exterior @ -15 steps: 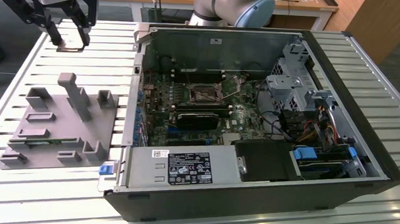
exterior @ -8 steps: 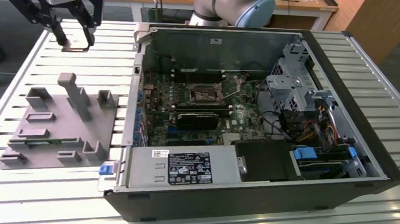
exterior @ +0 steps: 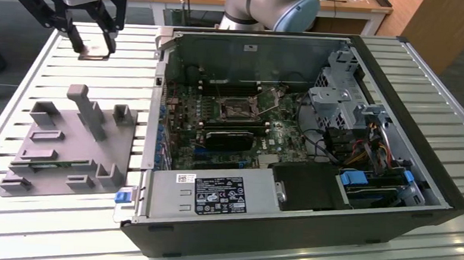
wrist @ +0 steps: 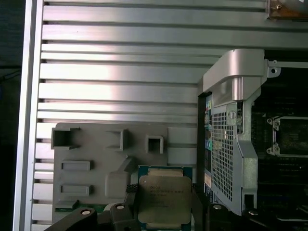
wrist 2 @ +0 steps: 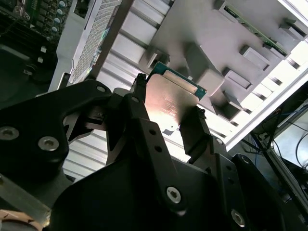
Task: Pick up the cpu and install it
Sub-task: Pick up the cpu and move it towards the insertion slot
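The cpu (exterior: 95, 55) is a flat square chip with a silver metal top (wrist: 164, 197) and a green rim (wrist 2: 173, 98). My gripper (exterior: 93, 50) is shut on it, one black finger (wrist 2: 137, 103) on each of two opposite edges. It hangs in the air above the slatted table, beyond the grey fixture plate (exterior: 64, 145) and to the exterior view's left of the open computer case (exterior: 295, 139). The silver socket frame (exterior: 237, 111) sits in the middle of the motherboard, with nothing in it that I can see, and appears again in the first wrist view (wrist: 291, 137).
The grey fixture plate (wrist: 96, 159) has raised posts and pockets; a green memory stick (wrist 2: 250, 24) lies in one slot. The case's metal side wall (wrist: 231, 144) stands between the gripper and the motherboard. Drive cages and cables (exterior: 359, 136) fill the case's right side.
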`<action>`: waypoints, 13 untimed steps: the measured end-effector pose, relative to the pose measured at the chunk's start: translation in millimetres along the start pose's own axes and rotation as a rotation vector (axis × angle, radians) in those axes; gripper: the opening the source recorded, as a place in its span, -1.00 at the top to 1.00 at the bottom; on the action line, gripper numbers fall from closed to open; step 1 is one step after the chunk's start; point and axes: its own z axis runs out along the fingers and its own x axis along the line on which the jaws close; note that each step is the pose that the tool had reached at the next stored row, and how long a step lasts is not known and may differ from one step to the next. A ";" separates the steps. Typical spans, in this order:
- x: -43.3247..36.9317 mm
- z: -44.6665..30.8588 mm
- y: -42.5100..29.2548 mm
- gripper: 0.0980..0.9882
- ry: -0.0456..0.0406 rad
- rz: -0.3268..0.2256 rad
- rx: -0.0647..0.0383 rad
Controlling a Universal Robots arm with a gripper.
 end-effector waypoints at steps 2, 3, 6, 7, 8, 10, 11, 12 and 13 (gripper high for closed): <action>-2.4 0.0 0.2 0.02 0.0000 0.000 0.000; -3.6 0.0 0.2 0.02 0.0000 0.000 0.000; -7.3 0.0 0.4 0.02 0.0000 0.000 0.000; -8.6 0.0 0.5 0.02 0.0000 0.000 0.000; -10.0 0.0 0.5 0.02 -0.0001 0.000 0.000; -12.7 0.0 0.6 0.02 0.0001 0.000 0.000; -14.0 0.1 0.7 0.02 -0.0001 0.000 0.000; -15.3 0.0 0.8 0.02 0.0000 0.000 0.000; -16.6 0.0 0.9 0.02 0.0000 0.000 0.000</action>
